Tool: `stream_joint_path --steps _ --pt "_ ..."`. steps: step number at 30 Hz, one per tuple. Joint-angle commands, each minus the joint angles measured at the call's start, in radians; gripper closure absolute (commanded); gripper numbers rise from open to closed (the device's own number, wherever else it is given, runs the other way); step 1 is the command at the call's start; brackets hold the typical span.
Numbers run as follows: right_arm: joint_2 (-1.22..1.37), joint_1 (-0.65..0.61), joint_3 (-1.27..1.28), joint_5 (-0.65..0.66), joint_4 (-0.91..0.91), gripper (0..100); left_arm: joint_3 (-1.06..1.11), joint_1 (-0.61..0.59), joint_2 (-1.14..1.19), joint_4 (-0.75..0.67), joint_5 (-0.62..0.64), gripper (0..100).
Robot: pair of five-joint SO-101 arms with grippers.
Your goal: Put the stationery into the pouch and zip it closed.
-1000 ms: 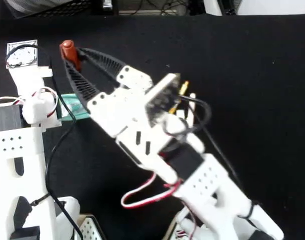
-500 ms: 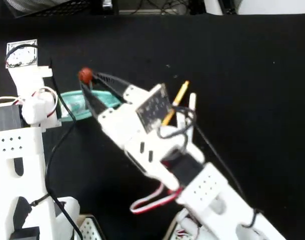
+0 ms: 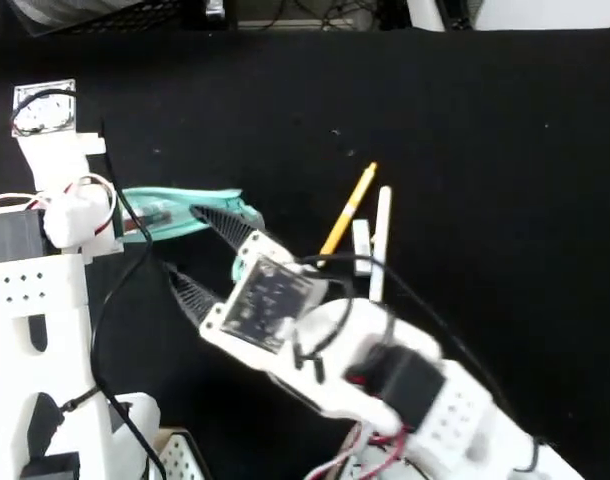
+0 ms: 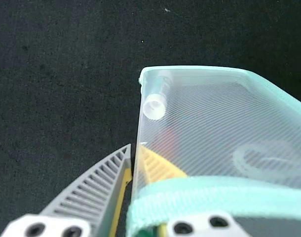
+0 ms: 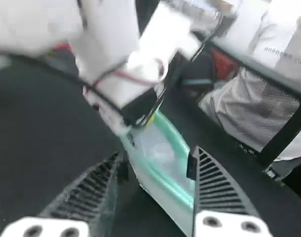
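Note:
The clear pouch with a teal zip band is held up off the black table by my left gripper, which is shut on its edge. Through the pouch wall I see a white tube end and a faint red shape. My right gripper stands open beside the pouch's free end, and its jaws straddle the pouch without anything in them. A yellow pencil, a white stick and a small white eraser lie on the table.
The left arm's white body stands along the left edge, with a black cable hanging by the pouch. The right arm crosses the lower middle. The table is bare at the back and right.
My right gripper carried a red-tipped item down toward the pouch, then let it go. It now sits lower and open, with the red item gone from its fingers.

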Motion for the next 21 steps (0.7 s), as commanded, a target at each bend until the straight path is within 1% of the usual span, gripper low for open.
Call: stream_joint_path --steps 1,4,6,7,9,12,14,17,21 --pt "-0.03 0.087 -0.219 0.008 0.15 81.1 0.044 0.001 0.018 -0.005 0.008 97" --pt "-0.071 0.264 -0.283 0.008 0.222 88.4 0.042 0.001 0.018 -0.005 0.008 97" --pt "-0.081 0.408 -0.248 0.006 0.242 94.3 0.042 0.001 0.018 -0.005 0.008 97" --pt "-0.074 0.474 -0.214 0.006 0.264 95.2 0.042 0.001 0.018 -0.005 0.008 97" --pt "-0.035 0.583 -0.133 0.0 0.304 93.2 0.042 0.001 0.018 -0.005 0.008 97" --pt "0.085 0.724 -0.027 -0.08 0.307 85.9 0.042 0.001 0.018 -0.005 0.008 97" --pt "0.2 0.776 0.001 -0.147 0.281 82.6 0.044 0.001 0.018 -0.005 0.008 97" --pt "0.406 0.799 -0.013 -0.203 0.233 82.9 0.045 0.001 0.018 -0.005 0.008 97" --pt "0.705 0.825 -0.147 -0.273 0.175 82.8 0.047 0.001 0.018 -0.005 0.008 97"
